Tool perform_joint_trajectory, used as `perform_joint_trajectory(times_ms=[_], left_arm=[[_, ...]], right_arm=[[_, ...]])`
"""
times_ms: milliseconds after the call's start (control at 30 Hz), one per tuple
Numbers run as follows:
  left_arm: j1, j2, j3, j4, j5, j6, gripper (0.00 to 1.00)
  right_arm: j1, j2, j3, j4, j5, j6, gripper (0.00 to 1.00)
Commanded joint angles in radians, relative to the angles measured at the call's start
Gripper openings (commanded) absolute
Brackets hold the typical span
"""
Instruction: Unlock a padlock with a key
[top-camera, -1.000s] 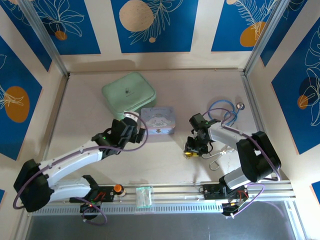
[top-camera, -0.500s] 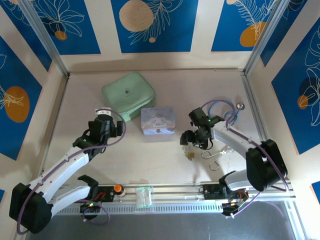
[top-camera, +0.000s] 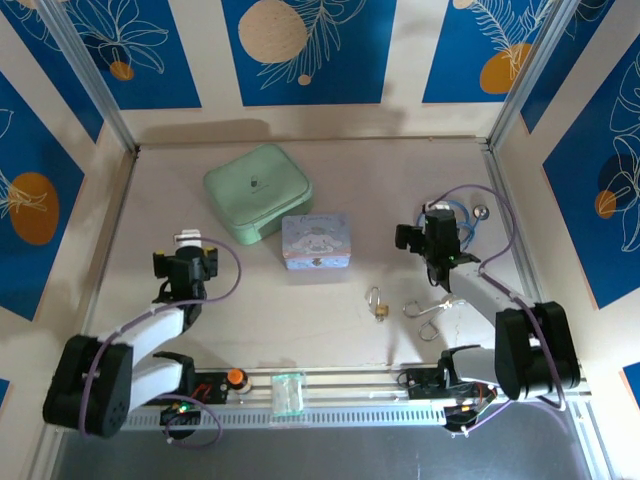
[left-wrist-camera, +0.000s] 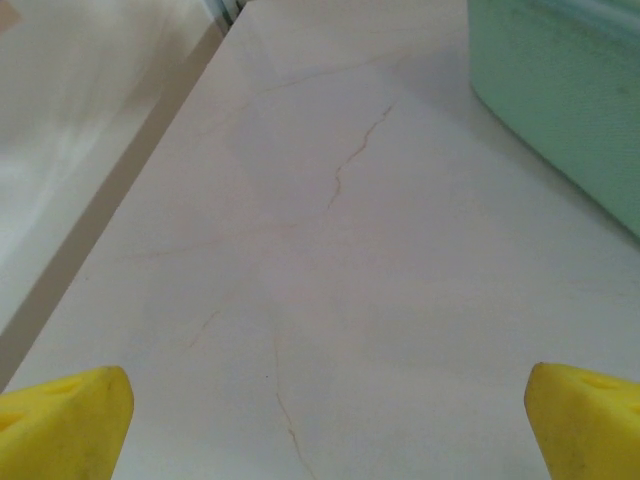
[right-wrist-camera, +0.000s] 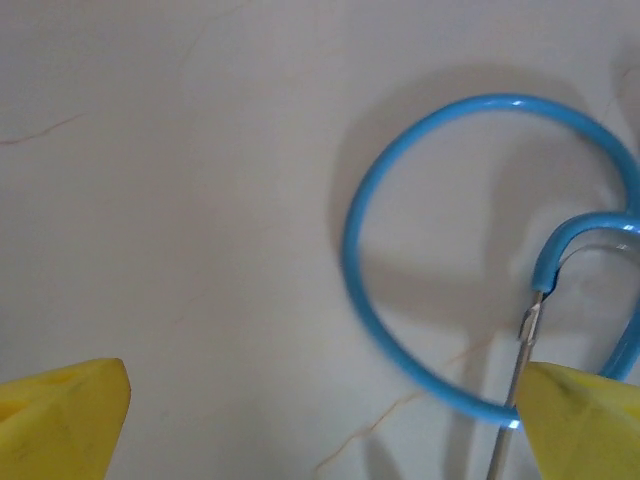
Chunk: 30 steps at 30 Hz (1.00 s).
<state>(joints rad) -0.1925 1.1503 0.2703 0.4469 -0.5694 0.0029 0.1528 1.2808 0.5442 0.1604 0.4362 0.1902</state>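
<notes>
The padlock (top-camera: 381, 310), a tiny brass block with a thin silver shackle, lies free on the table, front of centre. The key is too small to tell apart from it. My right gripper (top-camera: 439, 216) hovers to the padlock's back right. In the right wrist view the right gripper (right-wrist-camera: 320, 415) is open, with a blue looped cable (right-wrist-camera: 400, 340) on the table below it. My left gripper (top-camera: 188, 244) is far left of the padlock. In the left wrist view the left gripper (left-wrist-camera: 320, 420) stands open above bare table.
A pale blue tin (top-camera: 316, 241) sits behind the padlock, and a mint-green case (top-camera: 257, 191) lies further back left; the mint-green case (left-wrist-camera: 570, 110) also appears in the left wrist view. A pair of silver scissors-like forceps (top-camera: 428, 313) lies right of the padlock. The blue cable (top-camera: 462, 218) loops at the right.
My right gripper opened, let go of the padlock and pulled back to the right. The padlock now lies alone on the table. My left arm withdrew from the blue tin towards the left.
</notes>
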Motion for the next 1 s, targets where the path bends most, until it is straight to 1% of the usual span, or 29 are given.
perform_joint_trajectory(times_ms=[0, 100, 133, 167, 200, 267, 300, 333, 433, 500, 567, 600, 667, 700, 967], left_arm=[[0.051, 0.067, -0.011, 0.291, 0.115, 0.011, 1.00], [0.096, 0.143, -0.013, 0.421, 0.187, -0.007, 1.00], [0.110, 0.172, -0.013, 0.469, 0.215, -0.019, 1.00], [0.121, 0.199, -0.013, 0.490, 0.244, -0.053, 1.00], [0.128, 0.247, -0.018, 0.553, 0.277, -0.054, 1.00], [0.131, 0.346, -0.024, 0.690, 0.306, -0.032, 1.00], [0.131, 0.337, -0.017, 0.652, 0.349, -0.027, 1.00], [0.130, 0.339, -0.010, 0.626, 0.365, -0.023, 1.00], [0.131, 0.441, -0.004, 0.747, 0.376, -0.008, 1.00], [0.130, 0.392, 0.035, 0.577, 0.382, -0.014, 1.00], [0.127, 0.420, 0.079, 0.554, 0.394, 0.002, 1.00], [0.122, 0.407, 0.090, 0.509, 0.391, 0.001, 1.00], [0.122, 0.417, 0.083, 0.540, 0.390, 0.005, 1.00], [0.122, 0.410, 0.086, 0.522, 0.391, 0.003, 1.00], [0.120, 0.411, 0.079, 0.539, 0.391, 0.005, 1.00]], right_arm=[[-0.054, 0.044, -0.082, 0.415, -0.091, -0.091, 1.00], [-0.072, 0.107, -0.144, 0.583, -0.140, -0.109, 0.99], [-0.081, 0.137, -0.151, 0.614, -0.159, -0.104, 0.99], [-0.082, 0.173, -0.154, 0.649, -0.155, -0.103, 1.00], [-0.079, 0.203, -0.158, 0.690, -0.157, -0.107, 1.00], [-0.100, 0.240, -0.147, 0.688, -0.185, -0.091, 1.00], [-0.107, 0.250, -0.149, 0.713, -0.196, -0.088, 1.00], [-0.114, 0.238, -0.144, 0.679, -0.208, -0.080, 1.00], [-0.130, 0.239, -0.135, 0.659, -0.233, -0.072, 0.99], [-0.129, 0.240, -0.135, 0.665, -0.233, -0.073, 0.99], [-0.127, 0.241, -0.138, 0.671, -0.228, -0.075, 0.99], [-0.127, 0.241, -0.136, 0.669, -0.230, -0.075, 0.99], [-0.128, 0.239, -0.139, 0.671, -0.232, -0.073, 0.99], [-0.129, 0.239, -0.139, 0.672, -0.234, -0.074, 0.99], [-0.136, 0.243, -0.131, 0.661, -0.246, -0.070, 0.99]])
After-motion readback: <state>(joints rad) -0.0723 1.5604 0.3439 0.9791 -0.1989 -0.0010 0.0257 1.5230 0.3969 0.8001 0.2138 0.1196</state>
